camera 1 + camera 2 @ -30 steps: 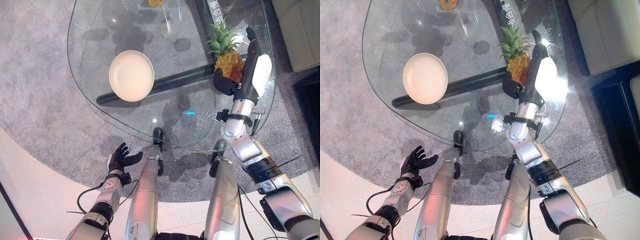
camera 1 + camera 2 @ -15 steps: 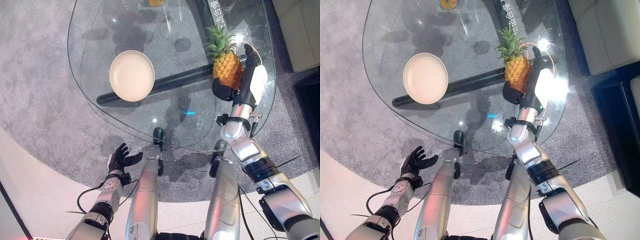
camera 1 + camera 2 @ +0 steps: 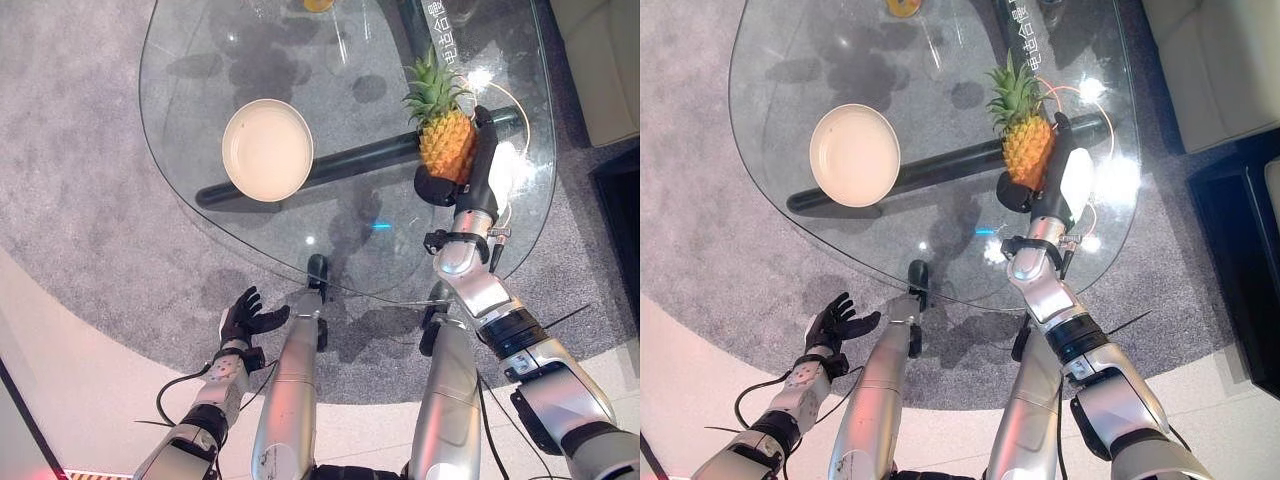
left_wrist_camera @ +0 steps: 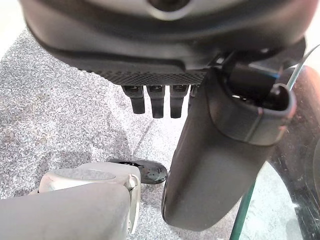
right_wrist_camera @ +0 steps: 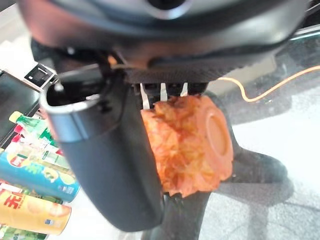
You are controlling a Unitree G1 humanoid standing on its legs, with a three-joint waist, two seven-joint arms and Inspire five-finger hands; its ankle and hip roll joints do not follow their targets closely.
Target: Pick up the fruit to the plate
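A pineapple (image 3: 445, 143) with a green crown lies on its side on the right part of the glass table (image 3: 190, 70). My right hand (image 3: 482, 170) is open around it, fingers along its right side and the thumb under its base. The right wrist view shows the orange fruit (image 5: 192, 142) between thumb and fingers. A cream round plate (image 3: 267, 150) lies bare on the left part of the table, well apart from the fruit. My left hand (image 3: 243, 318) hangs open low over the carpet, nearer than the table's front edge, its straight fingers (image 4: 156, 102) showing in the left wrist view.
A dark tube of the table's frame (image 3: 340, 165) runs under the glass between plate and pineapple. An orange object (image 3: 316, 4) and a printed bottle (image 3: 441, 22) stand at the far edge. A pale sofa (image 3: 1210, 60) and a dark cabinet (image 3: 1245, 250) are to the right.
My right hand has come down around the pineapple, which is not yet held in the fingers. The left hand has stayed put.
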